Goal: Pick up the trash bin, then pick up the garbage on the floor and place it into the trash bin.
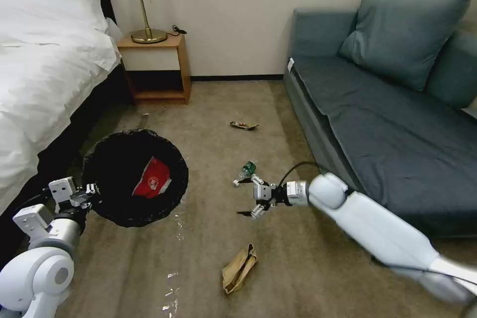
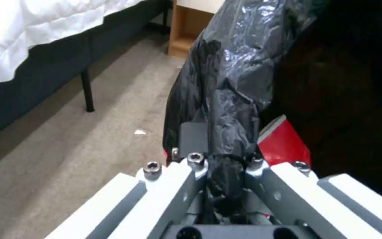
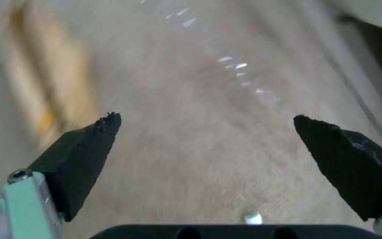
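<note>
Beige carpet (image 1: 208, 109) between bed (image 1: 44, 59) and sofa (image 1: 387, 124). Trash bin (image 1: 119, 203) clamped at rim by left gripper (image 1: 92, 191), red wrapper (image 1: 151, 179) inside. Right gripper (image 1: 243, 198) spread wide, empty, between plastic bottle (image 1: 247, 169) and brown paper bag (image 1: 238, 268). Dark-and-gold wrapper (image 1: 243, 125) farther off.

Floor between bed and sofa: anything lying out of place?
Yes, litter lies loose on the carpet: a crumpled brown paper bag, a plastic bottle just beyond the open right hand, and a flat dark wrapper farther off. One red wrapper is in the trash bin.
</note>
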`<state>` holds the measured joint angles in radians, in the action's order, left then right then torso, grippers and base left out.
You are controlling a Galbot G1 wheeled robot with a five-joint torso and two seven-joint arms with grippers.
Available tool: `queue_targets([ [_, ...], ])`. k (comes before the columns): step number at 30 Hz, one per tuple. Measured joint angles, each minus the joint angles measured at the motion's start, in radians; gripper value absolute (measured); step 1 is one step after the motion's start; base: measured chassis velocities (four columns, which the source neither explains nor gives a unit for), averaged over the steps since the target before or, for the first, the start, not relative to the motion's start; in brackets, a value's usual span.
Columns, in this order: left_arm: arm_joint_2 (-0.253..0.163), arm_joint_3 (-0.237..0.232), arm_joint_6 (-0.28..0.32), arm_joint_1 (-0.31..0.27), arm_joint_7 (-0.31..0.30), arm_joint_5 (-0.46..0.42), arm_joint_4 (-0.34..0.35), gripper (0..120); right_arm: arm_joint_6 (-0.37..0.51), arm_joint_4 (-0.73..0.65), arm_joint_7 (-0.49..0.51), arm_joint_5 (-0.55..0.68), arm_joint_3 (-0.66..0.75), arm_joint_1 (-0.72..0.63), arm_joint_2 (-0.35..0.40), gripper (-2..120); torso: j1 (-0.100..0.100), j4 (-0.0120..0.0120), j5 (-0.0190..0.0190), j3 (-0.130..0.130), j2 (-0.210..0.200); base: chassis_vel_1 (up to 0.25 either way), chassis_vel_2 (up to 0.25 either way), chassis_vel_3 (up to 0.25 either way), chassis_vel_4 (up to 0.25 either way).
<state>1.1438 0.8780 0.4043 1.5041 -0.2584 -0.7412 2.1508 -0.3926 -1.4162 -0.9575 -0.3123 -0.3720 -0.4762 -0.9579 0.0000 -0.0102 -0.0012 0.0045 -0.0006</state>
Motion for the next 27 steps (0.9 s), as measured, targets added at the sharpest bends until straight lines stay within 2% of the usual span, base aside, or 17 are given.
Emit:
queue_targets([
  [1,0.0,0.0,0.0,0.0,0.0,0.0,0.0,1,0.0,0.0,0.0,0.0,0.0,0.0,0.0,100,0.0,0.0,0.0,0.0,0.0,0.0,0.0,0.0,0.0],
  [2,0.0,0.005,-0.001,0.004,0.001,0.0,0.002,1,-0.054,-0.035,0.003,-0.154,0.006,-0.031,-0.002,100,0.0,-0.0003,0.0,0.0,0.0,0.0,0.0,0.0,0.0],
  [4,0.0,0.01,-0.001,0.006,0.001,0.0,0.01,1,-0.112,-0.05,0.02,-0.292,0.014,-0.073,-0.011,100,0.0,-0.0004,0.0001,0.0,0.0,0.0,0.0,0.0,0.0],
  [5,0.0,0.01,-0.001,0.006,0.001,0.0,0.01,1,-0.112,-0.05,0.02,-0.292,0.014,-0.073,-0.011,100,0.0,-0.0004,0.0001,0.0,0.0,0.0,0.0,0.0,0.0],
  [7,0.001,0.014,-0.001,0.008,-0.001,-0.004,0.027,1,-0.15,-0.045,0.023,-0.39,0.015,-0.104,-0.024,100,0.0,-0.0006,0.0004,0.0,0.0,0.0,0.0,0.0,0.0],
  [12,0.008,0.015,-0.001,0.016,-0.008,-0.004,0.031,1,-0.198,-0.044,0.019,-0.496,0.017,-0.106,-0.054,100,0.0,-0.0002,-0.0001,0.0,0.0,0.0,0.0,0.0,0.0],
  [16,0.018,0.012,0.001,0.02,-0.012,0.0,0.036,1,-0.203,-0.021,0.017,-0.494,-0.001,-0.106,-0.096,100,0.0,0.0,-0.0001,0.0,0.0,0.0,0.0,0.0,0.0],
  [18,0.017,0.014,0.007,0.028,-0.022,0.0,0.049,1,-0.195,-0.016,-0.019,-0.481,-0.017,-0.11,-0.123,100,0.0,0.0,0.0,0.0,0.0,0.0,0.0,0.0,0.0],
  [27,0.022,0.021,0.01,0.037,-0.027,-0.004,0.06,1,-0.206,-0.009,-0.017,-0.468,-0.04,-0.153,-0.096,100,0.0,-0.0006,0.0002,0.0,0.0,0.0,0.0,0.0,0.0],
])
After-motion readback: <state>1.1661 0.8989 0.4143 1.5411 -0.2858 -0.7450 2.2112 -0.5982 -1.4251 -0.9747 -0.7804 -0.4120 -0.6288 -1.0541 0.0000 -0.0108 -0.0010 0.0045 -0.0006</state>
